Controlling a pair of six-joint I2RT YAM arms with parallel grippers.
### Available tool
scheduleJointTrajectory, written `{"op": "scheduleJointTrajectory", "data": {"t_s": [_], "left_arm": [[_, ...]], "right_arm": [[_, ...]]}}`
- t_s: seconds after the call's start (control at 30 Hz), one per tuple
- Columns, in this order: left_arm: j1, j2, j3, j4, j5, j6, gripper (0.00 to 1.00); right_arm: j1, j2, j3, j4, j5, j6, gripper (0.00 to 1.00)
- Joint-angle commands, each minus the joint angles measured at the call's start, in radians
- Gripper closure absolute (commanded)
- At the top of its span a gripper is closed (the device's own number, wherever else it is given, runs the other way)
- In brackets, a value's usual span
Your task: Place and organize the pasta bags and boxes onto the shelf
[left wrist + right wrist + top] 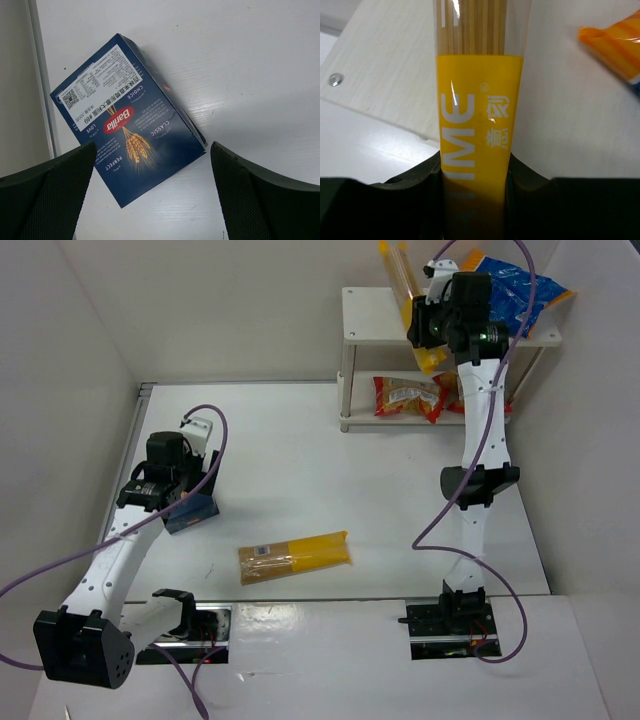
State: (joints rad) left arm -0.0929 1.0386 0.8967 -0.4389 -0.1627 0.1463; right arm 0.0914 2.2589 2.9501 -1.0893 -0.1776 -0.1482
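The shelf point(372, 312) carried red bags point(408, 397) on its lower board and a blue bag point(530, 290) on top. The right tool point(475, 175) pinched a packet point(476, 100) at the top board, not yet released. Left on the worktop point(400, 520) were another packet point(294, 556) and the box point(127, 120), which lay under the spread left tool point(152, 200).

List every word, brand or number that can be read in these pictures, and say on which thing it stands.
"Barilla": red oval on the dark-blue pasta box.
"CLASSIC", "PERFECT", "CHOICE", "LOVE": white words on the same box.
"#89": its white label; other small print there is unreadable.
"IME" and "®": yellow spaghetti packet; earlier letters hidden, Chinese signs beside unclear.
The bags on the shelf and the loose packet on the table: too blurred.
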Motion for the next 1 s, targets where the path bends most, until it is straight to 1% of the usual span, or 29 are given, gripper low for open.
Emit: {"op": "scheduleJointTrajectory", "data": {"t_s": [0.0,0.27,0.33,0.37,0.43,0.47,0.5,0.53,0.57,0.63,0.67,0.73,0.77,0.83,0.87,0.93,0.97], "left_arm": [[0.005,-0.008,0.008,0.002,0.022,0.012,0.00],[0.005,-0.038,0.008,0.002,0.052,0.012,0.00],[0.005,-0.048,0.008,-0.007,0.052,0.012,0.00],[0.005,-0.048,0.018,-0.007,0.063,0.012,0.00],[0.005,-0.048,0.018,-0.008,0.063,0.012,0.00],[0.005,-0.048,0.018,-0.008,0.063,0.012,0.00],[0.005,-0.058,0.018,-0.008,0.072,0.012,0.00],[0.005,-0.058,0.018,-0.008,0.072,0.012,0.00],[0.005,-0.067,0.018,-0.008,0.072,0.012,0.00],[0.005,-0.078,0.018,-0.008,0.072,0.012,0.00],[0.005,-0.078,0.018,-0.008,0.072,0.012,0.00],[0.005,-0.078,0.018,-0.008,0.072,0.012,0.00],[0.005,-0.078,0.018,-0.008,0.072,0.012,0.00],[0.005,-0.078,0.018,-0.008,0.062,0.012,0.00],[0.005,-0.078,0.018,-0.008,0.061,0.012,0.00],[0.005,-0.078,0.018,-0.008,0.052,0.012,0.00],[0.005,-0.078,0.018,-0.008,0.052,0.003,0.00]], "right_arm": [[0.080,-0.154,-0.040,0.040,-0.037,-0.030,1.00],[0.133,-0.363,-0.270,0.022,-0.039,-0.021,1.00],[0.146,-0.433,-0.356,0.032,-0.039,-0.011,1.00],[0.157,-0.464,-0.441,0.048,-0.020,-0.011,1.00],[0.169,-0.536,-0.553,0.121,-0.010,0.001,1.00],[0.189,-0.609,-0.660,0.143,0.009,0.001,1.00],[0.221,-0.645,-0.715,0.178,0.051,0.012,1.00],[0.234,-0.677,-0.764,0.192,0.061,0.012,1.00],[0.251,-0.740,-0.863,0.204,0.072,0.012,1.00],[0.286,-0.800,-0.962,0.251,0.102,0.036,1.00],[0.286,-0.858,-1.062,0.270,0.112,0.036,1.00],[0.300,-0.909,-1.160,0.313,0.128,0.036,1.00],[0.300,-0.955,-1.253,0.327,0.154,0.036,1.00],[0.300,-0.998,-1.342,0.356,0.174,0.036,1.00],[0.300,-1.015,-1.417,0.367,0.185,0.036,1.00],[0.300,-1.055,-1.483,0.390,0.228,0.027,1.00],[0.300,-1.064,-1.543,0.399,0.242,0.027,1.00]]}}
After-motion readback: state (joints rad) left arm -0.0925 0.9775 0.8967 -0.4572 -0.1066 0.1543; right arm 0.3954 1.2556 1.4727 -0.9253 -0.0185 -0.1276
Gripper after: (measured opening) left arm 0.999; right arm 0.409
